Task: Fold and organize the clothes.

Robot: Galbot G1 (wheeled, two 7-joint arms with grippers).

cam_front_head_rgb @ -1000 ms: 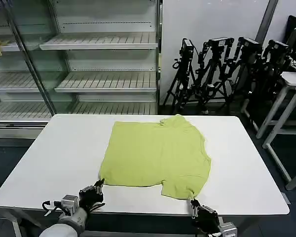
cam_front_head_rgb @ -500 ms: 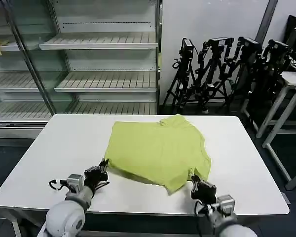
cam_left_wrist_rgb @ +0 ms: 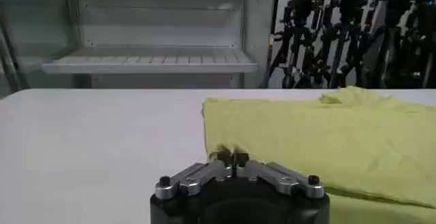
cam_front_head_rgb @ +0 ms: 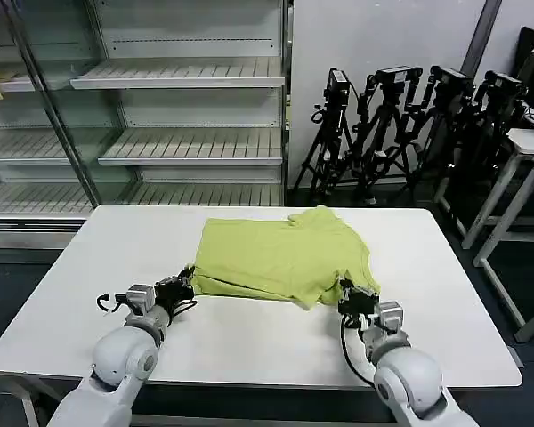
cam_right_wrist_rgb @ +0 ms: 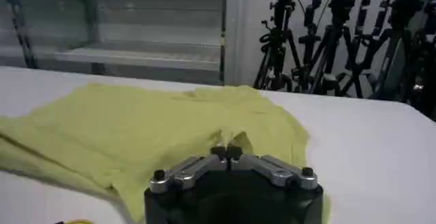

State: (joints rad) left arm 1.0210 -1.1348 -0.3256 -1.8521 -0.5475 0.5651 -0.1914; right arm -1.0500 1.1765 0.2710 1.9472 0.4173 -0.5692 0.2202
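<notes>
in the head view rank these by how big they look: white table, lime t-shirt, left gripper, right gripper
1. White rectangular table, largest.
2. Lime yellow-green cotton T-shirt, being folded, covering the table's middle.
3. Left gripper and right gripper: both small and about alike, each pinching a near edge of the T-shirt, so no ranking between them.

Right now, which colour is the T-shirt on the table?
Plain lime yellow-green T-shirt, clearest in the head view.

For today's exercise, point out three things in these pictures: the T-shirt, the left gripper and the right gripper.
T-shirt (cam_front_head_rgb: 280, 253), head view, middle of the yellow-green cloth.
Left gripper (cam_front_head_rgb: 189, 280), head view, fingertips shut on the shirt's near left edge.
Right gripper (cam_front_head_rgb: 345, 300), head view, fingertips shut on the shirt's near right edge.
</notes>
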